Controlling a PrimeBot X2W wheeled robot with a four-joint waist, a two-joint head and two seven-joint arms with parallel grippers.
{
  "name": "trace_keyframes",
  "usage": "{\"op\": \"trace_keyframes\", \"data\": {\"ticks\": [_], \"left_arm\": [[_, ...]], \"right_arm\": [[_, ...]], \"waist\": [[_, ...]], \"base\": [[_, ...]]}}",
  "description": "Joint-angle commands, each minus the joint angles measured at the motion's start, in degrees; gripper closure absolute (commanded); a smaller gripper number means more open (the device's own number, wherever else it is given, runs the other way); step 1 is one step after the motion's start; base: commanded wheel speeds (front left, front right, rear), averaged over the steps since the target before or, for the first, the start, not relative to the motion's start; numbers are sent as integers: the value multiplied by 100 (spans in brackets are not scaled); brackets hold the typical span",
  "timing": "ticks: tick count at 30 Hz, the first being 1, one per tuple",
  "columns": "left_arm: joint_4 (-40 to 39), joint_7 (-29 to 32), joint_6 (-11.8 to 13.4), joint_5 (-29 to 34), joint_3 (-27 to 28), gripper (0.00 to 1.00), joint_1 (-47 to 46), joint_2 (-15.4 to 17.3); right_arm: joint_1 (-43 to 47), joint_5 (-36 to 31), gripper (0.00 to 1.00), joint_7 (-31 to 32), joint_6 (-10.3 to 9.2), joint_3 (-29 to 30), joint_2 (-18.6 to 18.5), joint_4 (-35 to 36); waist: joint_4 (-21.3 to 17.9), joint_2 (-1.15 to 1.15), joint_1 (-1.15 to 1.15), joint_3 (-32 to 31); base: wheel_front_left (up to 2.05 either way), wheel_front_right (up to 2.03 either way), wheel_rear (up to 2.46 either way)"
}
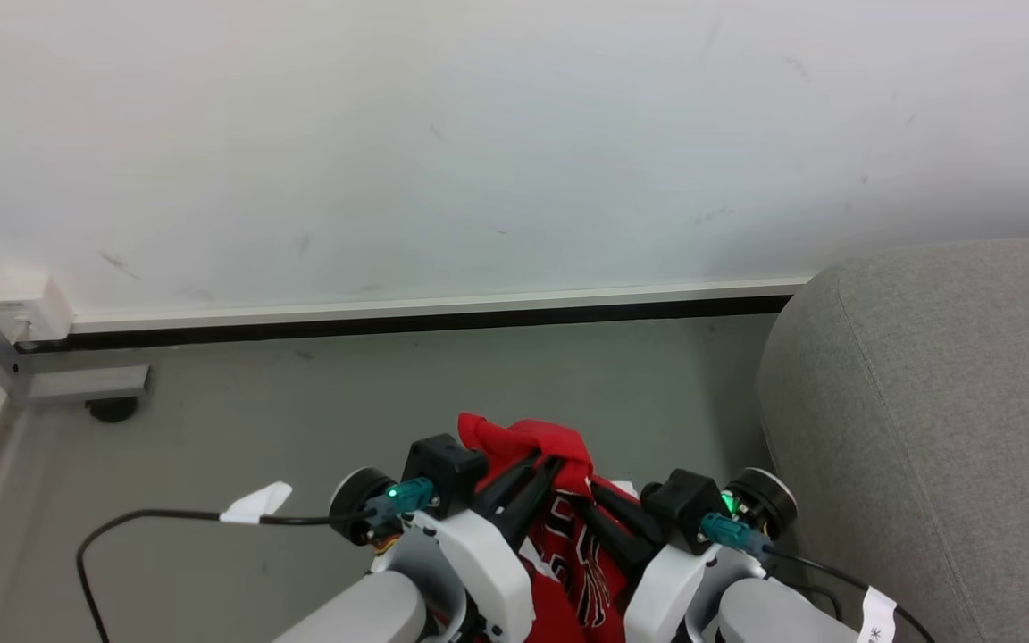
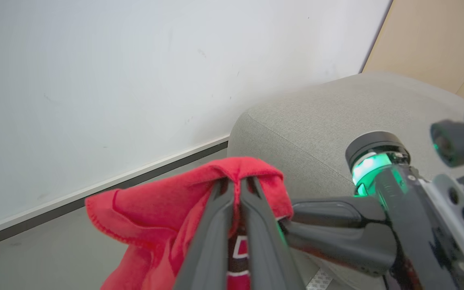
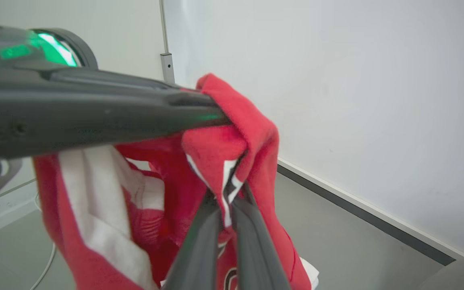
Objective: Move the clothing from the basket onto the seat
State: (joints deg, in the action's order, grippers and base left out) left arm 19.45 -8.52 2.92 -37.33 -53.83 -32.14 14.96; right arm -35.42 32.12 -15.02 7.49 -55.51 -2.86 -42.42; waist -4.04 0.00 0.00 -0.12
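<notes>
Item: red jersey (image 1: 528, 438), held up between your arms, hanging long-axis downward. Your left claw (image 1: 543, 466) clenched on its top fold; your right claw (image 1: 599, 489) clenched on the striped trim just beside. Seat (image 1: 925, 402) lies rightward, nearer your right arm

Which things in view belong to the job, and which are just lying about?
Part of the job:
red jersey, lifted
left end effector, shut on the jersey
right end effector, shut on the jersey
grey sofa, the destination

Just lying about:
black cable plugged into the left wrist camera
white tag on that cable
wall socket box
metal frame foot
</notes>
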Motion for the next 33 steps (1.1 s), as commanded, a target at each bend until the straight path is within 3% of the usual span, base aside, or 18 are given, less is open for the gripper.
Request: {"op": "trace_keyframes", "data": {"ticks": [1,7,10,13,16,21,24,25,26,27,28,33], "left_arm": [[12,-42,23,-67,40,100,1,40],[63,-145,91,-94,91,100,12,67],[113,-200,105,-97,104,93,23,74],[162,-227,107,-108,110,93,29,74],[218,-253,114,-121,119,80,44,65],[305,-311,119,-141,134,71,49,57],[346,-345,123,-145,128,56,54,35],[378,-372,125,-150,124,27,64,31],[390,-380,131,-153,130,10,66,30],[390,-380,131,-153,130,10,66,30],[402,-381,138,-152,135,0,63,30],[455,-442,158,-139,151,0,77,27]], "right_arm": [[-40,-24,100,-22,1,76,-5,46],[45,17,100,-21,1,451,-7,144],[49,-41,100,-22,1,689,-7,172],[64,-98,100,-22,1,839,-7,206],[105,-160,100,-23,1,1048,-12,272],[176,-201,100,-22,-5,1459,-29,405],[250,-303,100,-22,-5,1705,-5,456],[283,-356,100,-22,-5,1868,-9,483],[290,-393,100,-22,-5,1956,-9,496],[290,-393,100,-22,-5,1956,-9,496],[291,-444,100,-23,-5,2034,-10,518],[376,-625,100,-22,-5,2331,-8,671]], "waist": [[5,0,0,-1],[24,0,0,-10],[21,0,0,-18],[10,0,0,-23],[-22,0,0,-32],[-81,0,0,-36],[-115,0,0,-39],[-137,0,0,-43],[-149,0,0,-44],[-149,0,0,-44],[-160,0,0,-42],[-228,0,0,-50]], "base": [[0,0,0],[0,0,0],[0,0,0],[0,0,0],[0,0,0],[0,0,0],[0,0,0],[0,0,0],[0,0,0],[0,0,0],[0,0,0],[0,0,0]]}}
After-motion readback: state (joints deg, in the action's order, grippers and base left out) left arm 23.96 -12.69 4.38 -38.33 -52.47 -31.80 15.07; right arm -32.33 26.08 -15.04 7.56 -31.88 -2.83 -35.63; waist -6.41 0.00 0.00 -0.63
